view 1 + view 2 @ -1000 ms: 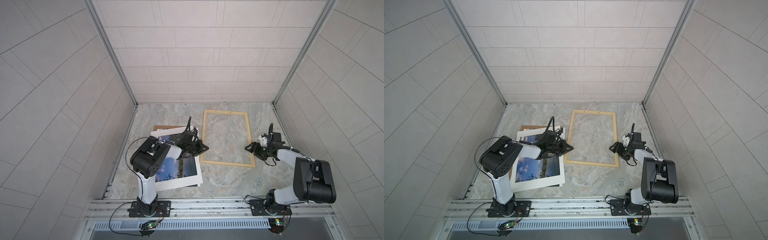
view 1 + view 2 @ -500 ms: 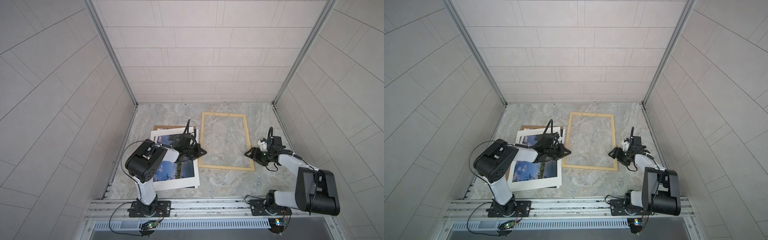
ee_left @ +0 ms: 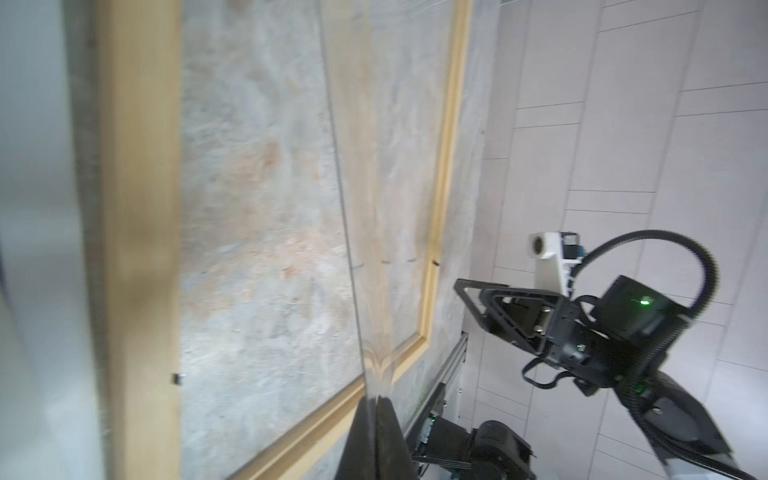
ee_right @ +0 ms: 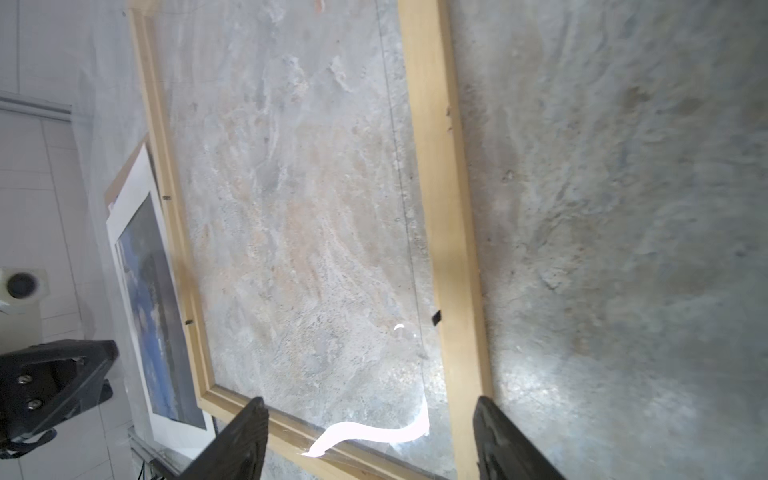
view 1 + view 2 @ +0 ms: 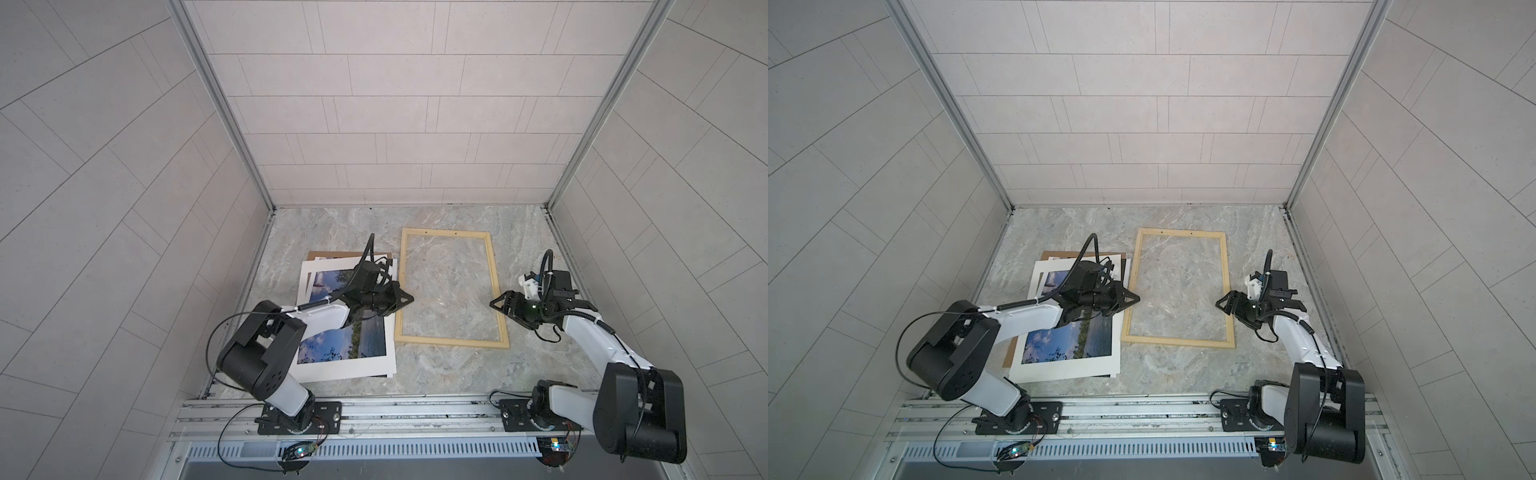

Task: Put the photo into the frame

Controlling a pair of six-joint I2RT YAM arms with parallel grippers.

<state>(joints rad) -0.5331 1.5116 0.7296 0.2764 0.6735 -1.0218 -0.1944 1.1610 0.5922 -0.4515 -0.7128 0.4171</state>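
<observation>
Pale natural wood in narrow mitred bars, the frame (image 5: 451, 341) is lying flat right of centre on the mottled grey marble table (image 5: 449, 374), the stone showing through its opening. The photo (image 5: 353, 343), a glossy print of sky and water with a wide white border, is lying face up just left of it, over a brown backing board (image 5: 328, 254) that is peeking out at the far edge. The left gripper (image 5: 409, 299) is reaching low across the print, jaws pinched together on the rim of a clear sheet (image 3: 365, 332) that is nearly invisible from above. The right gripper (image 5: 498, 304) is hovering at the frame's right bar, fingers (image 4: 245, 440) spread wide. The left arm is hiding the print's middle.
</observation>
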